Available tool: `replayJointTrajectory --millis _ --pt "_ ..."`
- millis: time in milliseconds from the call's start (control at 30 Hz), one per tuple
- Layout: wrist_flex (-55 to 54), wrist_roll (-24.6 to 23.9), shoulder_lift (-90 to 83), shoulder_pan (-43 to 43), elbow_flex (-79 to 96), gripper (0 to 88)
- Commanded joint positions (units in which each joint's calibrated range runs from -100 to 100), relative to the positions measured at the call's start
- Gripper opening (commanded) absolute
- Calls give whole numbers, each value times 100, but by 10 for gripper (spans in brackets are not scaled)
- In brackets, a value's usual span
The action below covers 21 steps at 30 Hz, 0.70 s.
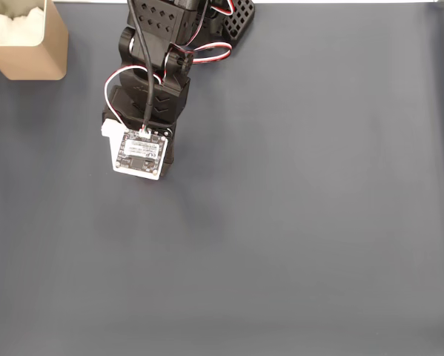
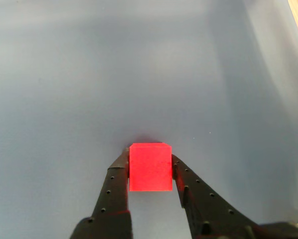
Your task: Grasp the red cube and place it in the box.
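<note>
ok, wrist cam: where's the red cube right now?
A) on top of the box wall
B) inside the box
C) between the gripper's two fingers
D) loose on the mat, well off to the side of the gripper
C: in the wrist view the red cube sits between the two black fingers of the gripper, both touching its sides; the box stands apart at the fixed view's top left corner.

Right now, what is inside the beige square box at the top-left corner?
In the fixed view, the beige square box holds white padding material. The frame edge cuts off part of the interior. The small red cube sits between the gripper fingers in the wrist view.
</note>
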Motion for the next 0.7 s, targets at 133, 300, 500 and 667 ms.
replayJointTrajectory --millis 133,300,500,667 --pt "131 20 -95 -88 -236 15" --pt "353 -49 -121 -88 -427 15" --pt "1221 -274 -329 -53 -1029 13" --pt "2025 -430 -407 103 -1705 10"
